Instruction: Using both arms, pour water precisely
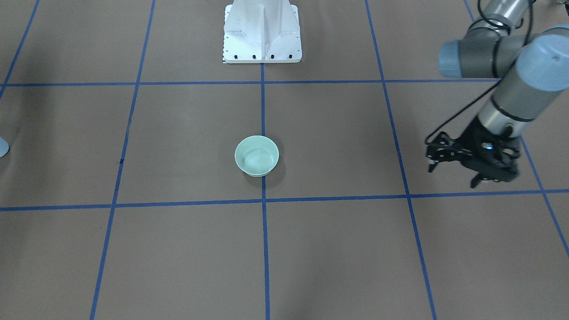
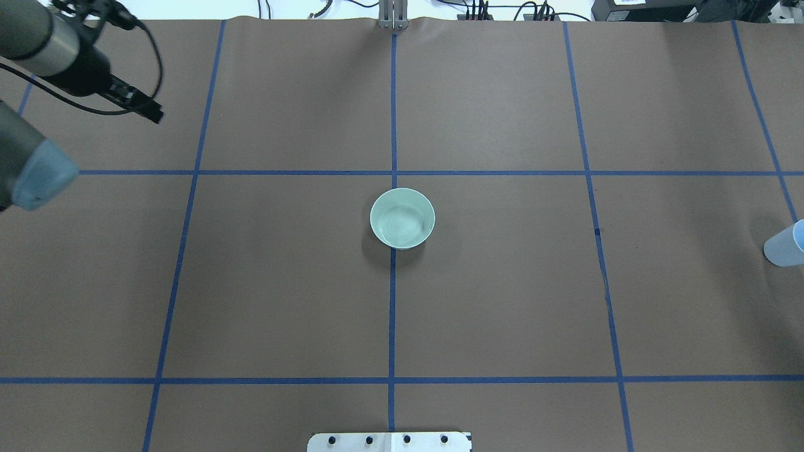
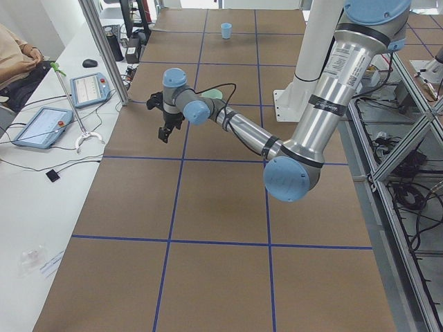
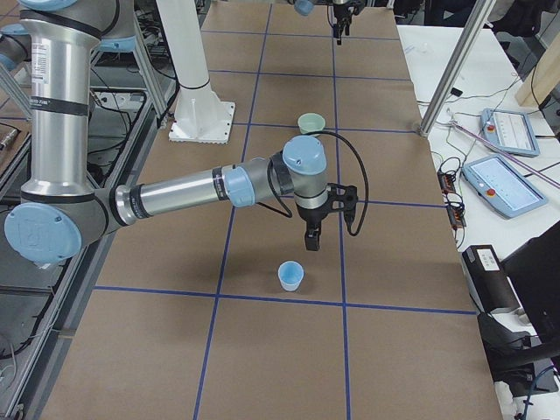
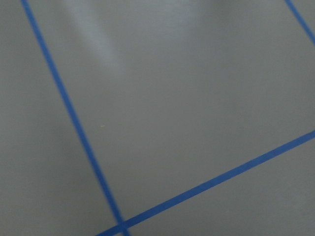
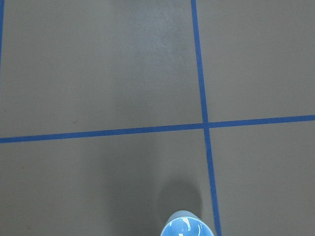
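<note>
The water [image 6: 183,228] glints inside the blue cup [image 2: 782,247], far out at the bowl's [image 2: 402,218] 3 o'clock on the desk [image 2: 502,301]. The cup is likely light, thin-walled and crushable, so it wants a gentle mid-wall grip. The left hand [image 1: 452,177] hangs spread and empty at 10 o'clock; the right hand [image 4: 312,236] is spread too.

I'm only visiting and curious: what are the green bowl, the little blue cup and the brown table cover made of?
Green bowl: probably glazed ceramic, given its smooth pale surface with soft glints, though it could be plastic.
Blue cup: likely thin plastic, as it is slightly translucent and glossy inside.
Table cover: looks like matte brown paper with a wavy far edge, marked off with blue tape.
</note>
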